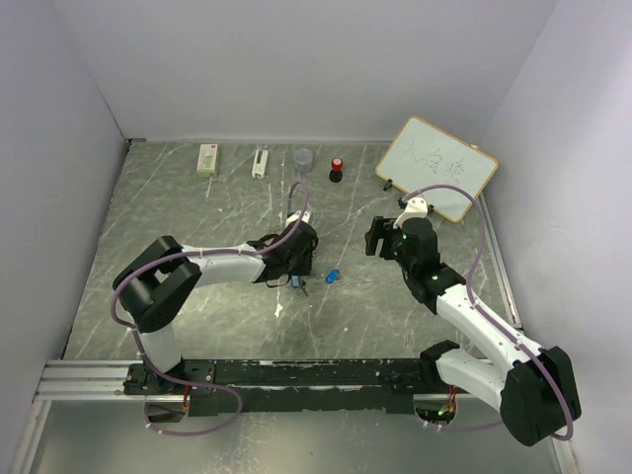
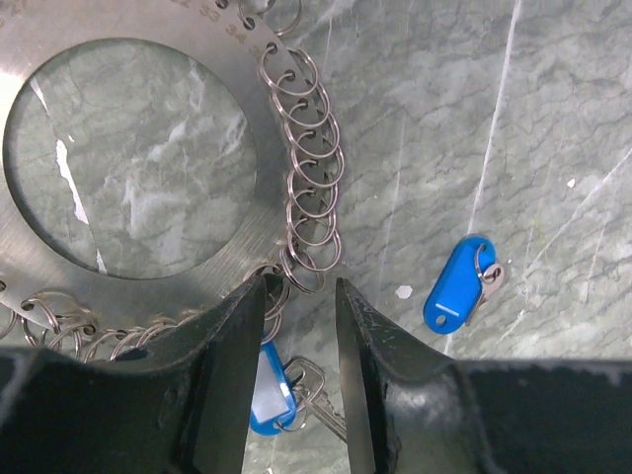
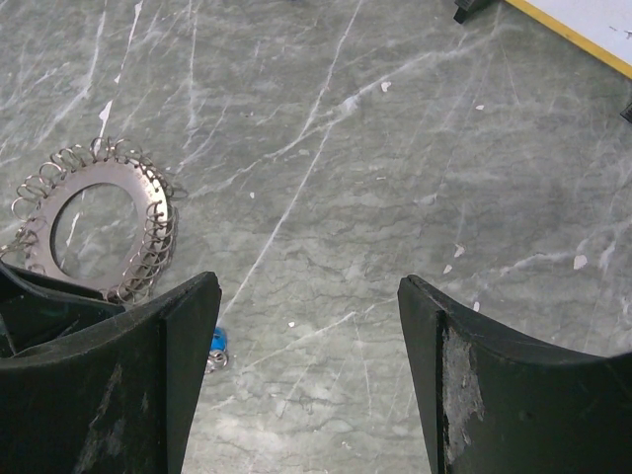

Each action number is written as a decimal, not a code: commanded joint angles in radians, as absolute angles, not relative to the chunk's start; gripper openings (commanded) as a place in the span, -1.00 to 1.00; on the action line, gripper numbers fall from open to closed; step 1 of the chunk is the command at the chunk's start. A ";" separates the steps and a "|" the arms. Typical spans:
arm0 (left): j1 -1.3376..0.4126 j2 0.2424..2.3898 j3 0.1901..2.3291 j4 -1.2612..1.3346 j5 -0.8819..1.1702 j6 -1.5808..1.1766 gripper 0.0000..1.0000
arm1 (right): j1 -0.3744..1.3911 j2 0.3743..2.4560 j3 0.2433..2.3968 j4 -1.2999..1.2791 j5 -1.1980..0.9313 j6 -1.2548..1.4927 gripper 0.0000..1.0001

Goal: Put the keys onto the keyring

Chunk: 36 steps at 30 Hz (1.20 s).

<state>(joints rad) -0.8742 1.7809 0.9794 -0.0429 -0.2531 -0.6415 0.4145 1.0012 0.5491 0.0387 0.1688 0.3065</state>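
Observation:
The keyring [image 2: 20, 39], a flat metal disc with a hollow middle and a fringe of small split rings [image 2: 314, 188], lies on the marble table; it also shows in the right wrist view [image 3: 94, 176]. My left gripper [image 2: 301, 286] hovers at its edge, open by a narrow gap, its left fingertip over the fringe. A blue key with a white label [image 2: 271, 394] lies beneath those fingers. The all-blue key [image 2: 459, 284] lies apart to the right [image 1: 332, 276]. My right gripper [image 3: 306, 296] hangs wide open and empty over bare table [image 1: 378, 240].
A whiteboard [image 1: 436, 168] leans at the back right. Along the back stand a clear cup [image 1: 303, 158], a red-and-black knob [image 1: 337, 169] and two white items [image 1: 206, 159], [image 1: 260, 163]. Walls close in the table on three sides.

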 commanded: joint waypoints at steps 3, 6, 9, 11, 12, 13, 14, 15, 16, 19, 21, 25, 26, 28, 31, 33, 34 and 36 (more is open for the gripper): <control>-0.882 1.801 1.031 -0.034 -0.298 -0.650 -0.09 | 0.420 0.996 0.551 0.046 0.164 0.304 0.47; -0.881 1.805 1.036 -0.030 -0.300 -0.647 -0.10 | 0.421 0.999 0.552 0.044 0.164 0.303 0.47; -0.882 1.816 1.045 -0.032 -0.300 -0.645 -0.22 | 0.420 0.999 0.551 0.043 0.164 0.304 0.47; -0.881 1.822 1.048 -0.039 -0.298 -0.644 -0.22 | 0.419 0.999 0.552 0.042 0.166 0.303 0.47; -0.882 1.822 1.046 -0.038 -0.296 -0.646 -0.22 | 0.420 0.997 0.552 0.040 0.166 0.304 0.47; -0.882 1.822 1.043 -0.035 -0.293 -0.645 -0.22 | 0.419 0.997 0.552 0.040 0.167 0.304 0.47; -0.881 1.821 1.042 -0.036 -0.292 -0.644 -0.22 | 0.419 0.996 0.551 0.039 0.166 0.303 0.47; -0.881 1.820 1.042 -0.039 -0.291 -0.645 -0.21 | 0.419 0.996 0.551 0.040 0.167 0.304 0.47; -0.881 1.819 1.042 -0.040 -0.290 -0.644 -0.21 | 0.419 0.996 0.551 0.040 0.167 0.304 0.47; -0.881 1.823 1.042 -0.037 -0.288 -0.644 -0.22 | 0.420 0.997 0.551 0.040 0.165 0.305 0.47; -0.882 1.830 1.044 -0.033 -0.283 -0.645 -0.26 | 0.420 0.998 0.548 0.042 0.165 0.305 0.47; -0.881 1.841 1.054 -0.035 -0.279 -0.643 -0.51 | 0.420 0.999 0.550 0.040 0.164 0.305 0.47; -0.881 1.840 1.054 -0.033 -0.280 -0.643 -0.58 | 0.419 0.997 0.551 0.039 0.164 0.305 0.47; -0.881 1.837 1.052 -0.030 -0.283 -0.643 -0.69 | 0.419 0.997 0.551 0.040 0.164 0.304 0.47; -0.881 1.831 1.054 -0.038 -0.292 -0.641 -0.73 | 0.419 0.999 0.552 0.038 0.164 0.307 0.47; -0.882 1.819 1.050 -0.038 -0.299 -0.641 -0.84 | 0.420 1.000 0.552 0.037 0.164 0.307 0.47; -0.882 1.811 1.046 -0.036 -0.301 -0.641 -0.86 | 0.419 1.001 0.552 0.037 0.163 0.306 0.47; -0.880 1.792 1.040 -0.030 -0.307 -0.641 -0.87 | 0.419 1.003 0.552 0.035 0.163 0.305 0.47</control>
